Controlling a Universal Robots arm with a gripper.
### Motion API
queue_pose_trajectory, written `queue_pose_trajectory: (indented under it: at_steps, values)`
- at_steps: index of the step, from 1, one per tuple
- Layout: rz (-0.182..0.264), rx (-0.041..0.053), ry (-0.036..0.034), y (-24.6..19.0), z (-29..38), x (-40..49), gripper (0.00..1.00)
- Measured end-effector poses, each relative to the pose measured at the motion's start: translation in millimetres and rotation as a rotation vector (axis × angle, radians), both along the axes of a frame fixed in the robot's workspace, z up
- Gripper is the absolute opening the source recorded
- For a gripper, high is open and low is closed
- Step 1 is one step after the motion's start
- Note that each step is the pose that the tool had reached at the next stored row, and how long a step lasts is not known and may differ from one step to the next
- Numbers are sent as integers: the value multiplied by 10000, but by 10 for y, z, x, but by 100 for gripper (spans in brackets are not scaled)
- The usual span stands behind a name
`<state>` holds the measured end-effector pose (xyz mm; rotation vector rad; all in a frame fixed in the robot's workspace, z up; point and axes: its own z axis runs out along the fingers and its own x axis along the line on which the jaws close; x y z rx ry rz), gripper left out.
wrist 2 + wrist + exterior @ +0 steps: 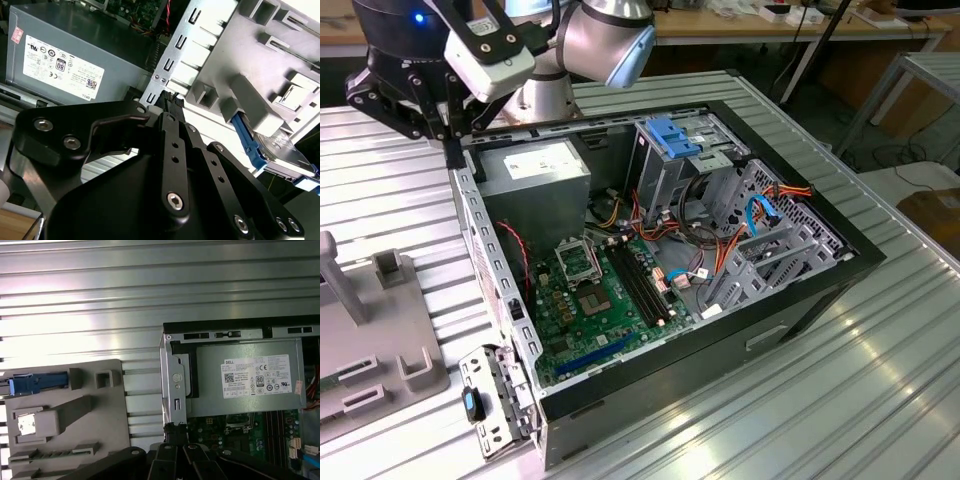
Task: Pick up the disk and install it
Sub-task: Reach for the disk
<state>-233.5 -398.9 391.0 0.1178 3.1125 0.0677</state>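
Gripper (169, 101): fingers pressed together, pinching nothing, by a corner of the open computer (790, 320).
Disk (282, 152): the second wrist view shows its grey top, lying on the grey tray (250, 65), apart from the gripper.
Cut off: in the first wrist view its blue end (35, 383) meets the edge.

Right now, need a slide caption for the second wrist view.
Tool at the case edge, between power supply and grey fixture holding the disk in its blue carrier.
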Motion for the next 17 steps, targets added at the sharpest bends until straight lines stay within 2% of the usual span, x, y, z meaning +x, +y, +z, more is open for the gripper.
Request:
queue_pose_trajectory:
  at_steps: [4,7,8,12,17]
  values:
    - [-2,-1,1,0,1,-6,11]
    - [-1,-1,1,0,0,-64,11]
    - [-2,0,0,0,-1,-123,11]
    - [0,-1,1,0,-2,-234,11]
    - [-1,-1,0,0,-4,-418,11]
